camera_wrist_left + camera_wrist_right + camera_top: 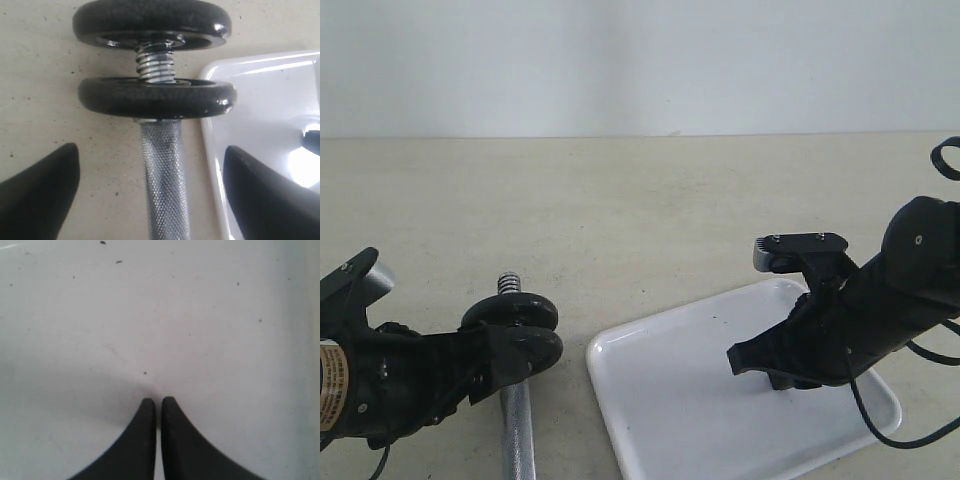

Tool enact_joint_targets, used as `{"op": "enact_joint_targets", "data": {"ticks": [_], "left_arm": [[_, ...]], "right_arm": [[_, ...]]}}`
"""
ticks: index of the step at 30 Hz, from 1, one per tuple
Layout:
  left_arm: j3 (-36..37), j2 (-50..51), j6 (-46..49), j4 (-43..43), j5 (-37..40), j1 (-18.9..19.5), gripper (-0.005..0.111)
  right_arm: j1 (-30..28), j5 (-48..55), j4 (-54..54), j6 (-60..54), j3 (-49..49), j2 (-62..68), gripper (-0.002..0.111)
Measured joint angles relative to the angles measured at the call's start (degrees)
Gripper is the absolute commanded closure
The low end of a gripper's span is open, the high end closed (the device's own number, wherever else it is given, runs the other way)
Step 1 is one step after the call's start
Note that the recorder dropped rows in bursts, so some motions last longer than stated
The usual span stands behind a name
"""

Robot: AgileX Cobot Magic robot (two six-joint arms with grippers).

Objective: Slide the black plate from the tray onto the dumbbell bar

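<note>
The black plate (510, 312), a round rough-finished cast-iron weight disc, is on the short chrome dumbbell bar (518, 430) in the exterior view, not in the white glossy rectangular tray (670, 400), which holds nothing in sight. A second black disc (525, 350) sits just inboard of it. I take the outer one, nearer the threaded tip, as the task's plate, since plates most likely load from that end. The left gripper (505, 378) reaches in low beside the bar on the beige tabletop (620, 220), while the right gripper (735, 360) hangs over the tray's middle carrying nothing. The left wrist view shows the plate (150, 22) and the inner disc (155, 97) apart, with bare screw thread between them. The inner disc rests where the knurled grip (162, 175) begins, seemingly against a thin collar. The left gripper's (150, 155) jaws are spread wide to either side of the grip, touching nothing, probably so they clear the bar. The tray's rim (260, 100) lies just beside the discs. In the right wrist view, the right gripper's (158, 402) fingertips are pressed nearly together above bare white tray floor (150, 315), which suggests the plate is not yet delivered and the task is not done.
</note>
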Motion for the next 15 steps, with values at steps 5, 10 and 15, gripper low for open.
{"op": "enact_joint_targets", "data": {"ticks": [5,10,15], "left_arm": [[0.0,0.0,0.0,0.2,0.0,0.0,0.034],[0.0,0.0,0.0,0.2,0.0,0.0,0.034],[0.0,0.0,0.0,0.5,0.0,0.0,0.034]], "right_arm": [[0.0,0.0,0.1,0.0,0.0,0.0,0.106],[0.0,0.0,0.5,0.0,0.0,0.0,0.106],[0.0,0.0,0.6,0.0,0.0,0.0,0.106]]}}
